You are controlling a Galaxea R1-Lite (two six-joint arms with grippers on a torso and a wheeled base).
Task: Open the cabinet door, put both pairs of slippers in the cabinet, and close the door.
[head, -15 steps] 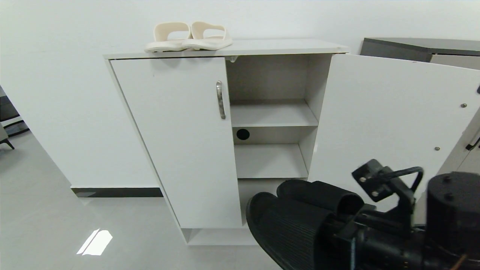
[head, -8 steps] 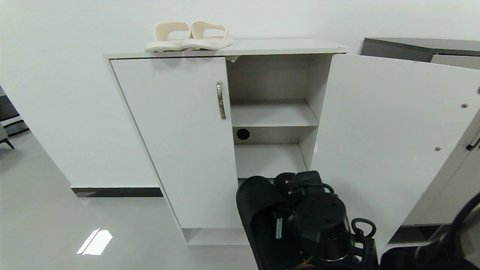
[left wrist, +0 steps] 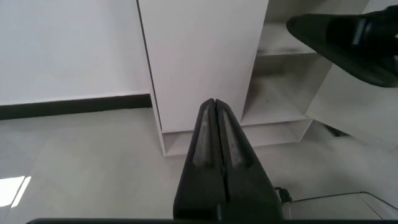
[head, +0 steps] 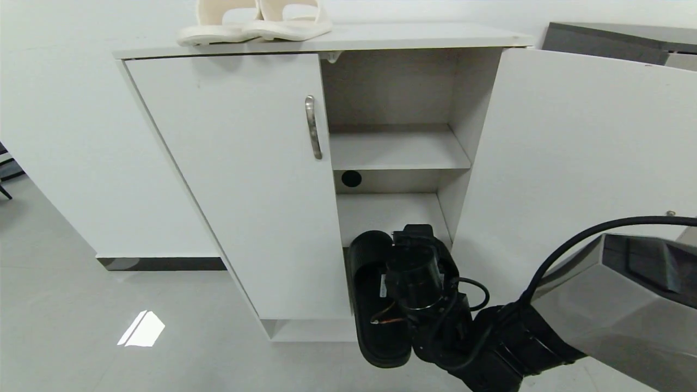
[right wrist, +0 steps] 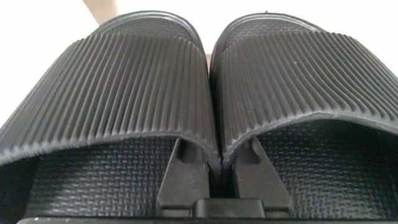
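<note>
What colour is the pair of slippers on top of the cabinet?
The slippers are cream; see head view.

Bright, even light from above is washing the white wall (head: 54, 109) and the cabinet (head: 408, 35), and a hard-edged patch of glare (head: 141, 328) is shining on the glossy floor (head: 54, 348) (another is showing in the left wrist view). The cream slippers (head: 256, 24) are casting a soft shadow onto the closed door (head: 228, 163). The upper compartment (head: 392, 87) is sitting in shade, and the cabinet's sides are splaying toward the head view's edges. The black slippers (right wrist: 205, 81) are catching light along their ridges.
</note>
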